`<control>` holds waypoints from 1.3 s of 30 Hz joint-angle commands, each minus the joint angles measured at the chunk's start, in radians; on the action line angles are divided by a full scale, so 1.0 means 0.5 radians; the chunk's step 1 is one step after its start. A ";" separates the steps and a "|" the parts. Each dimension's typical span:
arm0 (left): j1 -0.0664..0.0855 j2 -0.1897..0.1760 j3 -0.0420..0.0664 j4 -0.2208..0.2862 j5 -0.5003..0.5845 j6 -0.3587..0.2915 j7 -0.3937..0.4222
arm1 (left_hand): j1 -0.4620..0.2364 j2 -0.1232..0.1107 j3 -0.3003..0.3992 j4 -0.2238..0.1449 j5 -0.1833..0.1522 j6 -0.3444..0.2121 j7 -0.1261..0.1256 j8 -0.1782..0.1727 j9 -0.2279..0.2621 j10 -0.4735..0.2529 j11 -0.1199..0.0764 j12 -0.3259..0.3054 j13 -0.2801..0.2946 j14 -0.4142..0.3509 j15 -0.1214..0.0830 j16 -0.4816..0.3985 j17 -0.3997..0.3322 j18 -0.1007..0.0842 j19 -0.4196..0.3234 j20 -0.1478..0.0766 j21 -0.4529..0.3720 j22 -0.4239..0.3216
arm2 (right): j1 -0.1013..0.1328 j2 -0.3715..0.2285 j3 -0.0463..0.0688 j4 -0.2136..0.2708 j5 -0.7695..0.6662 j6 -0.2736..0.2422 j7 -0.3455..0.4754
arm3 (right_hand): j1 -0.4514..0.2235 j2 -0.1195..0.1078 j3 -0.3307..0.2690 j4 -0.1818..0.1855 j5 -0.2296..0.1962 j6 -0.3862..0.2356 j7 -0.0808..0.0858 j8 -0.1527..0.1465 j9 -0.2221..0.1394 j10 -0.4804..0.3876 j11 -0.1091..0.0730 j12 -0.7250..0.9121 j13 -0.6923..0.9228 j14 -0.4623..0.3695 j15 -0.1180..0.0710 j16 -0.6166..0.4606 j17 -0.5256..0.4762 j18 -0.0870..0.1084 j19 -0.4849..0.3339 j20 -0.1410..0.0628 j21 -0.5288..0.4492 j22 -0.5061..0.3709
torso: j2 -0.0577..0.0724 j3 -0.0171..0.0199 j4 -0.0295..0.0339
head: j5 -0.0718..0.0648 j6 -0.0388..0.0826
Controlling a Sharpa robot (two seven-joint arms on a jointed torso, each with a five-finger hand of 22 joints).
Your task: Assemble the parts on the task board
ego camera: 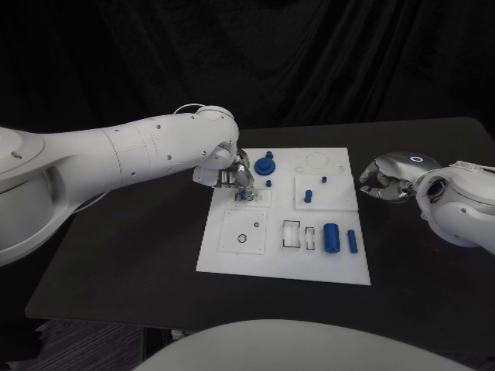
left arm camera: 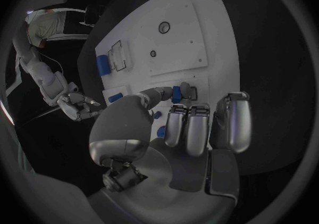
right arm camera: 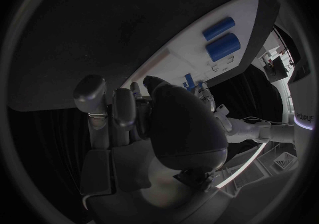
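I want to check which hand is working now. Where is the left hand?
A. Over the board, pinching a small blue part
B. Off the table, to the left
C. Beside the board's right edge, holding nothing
A: the left hand is over the board, its fingers pinching a small blue part.

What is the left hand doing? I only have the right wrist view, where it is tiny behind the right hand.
Observer: In the head view, the left hand is over the task board's far left part, fingertips down.
Operator: Holding anything?
Observer: In the left wrist view, its thumb and a finger pinch a small blue part at the board.
Operator: Anything beside it?
Observer: A larger blue part stands on the board next to the hand.
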 commanded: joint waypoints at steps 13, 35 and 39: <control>0.001 0.000 0.002 0.020 0.004 -0.003 0.076 | -0.004 0.028 0.183 -0.209 0.001 0.003 -0.007 -0.036 -0.022 0.124 -0.001 -0.013 0.464 0.215 -0.005 0.005 0.527 -0.007 -0.015 0.006 -0.020 0.372 | -0.007 0.003 0.001 -0.004 -0.006 0.054 -0.051 | 0.009 -0.012 0.010 0.001 0.008 0.009 0.007 0.007 0.003 -0.013 0.005 -0.017 0.084 0.043 0.018 -0.016 -0.006 0.041 -0.016 -0.003 -0.020 0.186 | 0.001 0.0003 0.001 | 0.001 0.000; -0.006 0.004 0.001 0.047 0.004 0.009 0.048 | -0.022 0.038 0.157 -0.201 -0.019 0.007 -0.006 -0.074 -0.046 0.117 0.002 -0.019 0.460 0.215 -0.001 0.005 0.527 -0.005 -0.022 0.011 -0.030 0.369 | -0.010 0.004 0.001 -0.006 -0.006 0.075 -0.059 | 0.006 -0.011 0.011 0.003 0.008 0.013 0.009 0.008 0.003 -0.013 0.007 -0.017 0.084 0.042 0.019 -0.019 -0.008 0.042 -0.017 -0.002 -0.024 0.185 | 0.002 -0.0002 0.001 | 0.007 0.000; -0.007 0.005 0.001 0.043 0.004 0.012 0.037 | -0.022 0.038 0.157 -0.201 -0.019 0.006 -0.006 -0.075 -0.046 0.117 0.002 -0.019 0.460 0.215 -0.001 0.005 0.527 -0.005 -0.021 0.011 -0.030 0.369 | -0.011 0.005 0.001 -0.007 -0.006 0.078 -0.060 | 0.004 -0.011 0.011 0.004 0.007 0.017 0.010 0.011 0.004 -0.014 0.008 -0.018 0.083 0.041 0.020 -0.021 -0.010 0.043 -0.019 -0.002 -0.033 0.182 | 0.002 0.0006 -0.001 | 0.006 0.000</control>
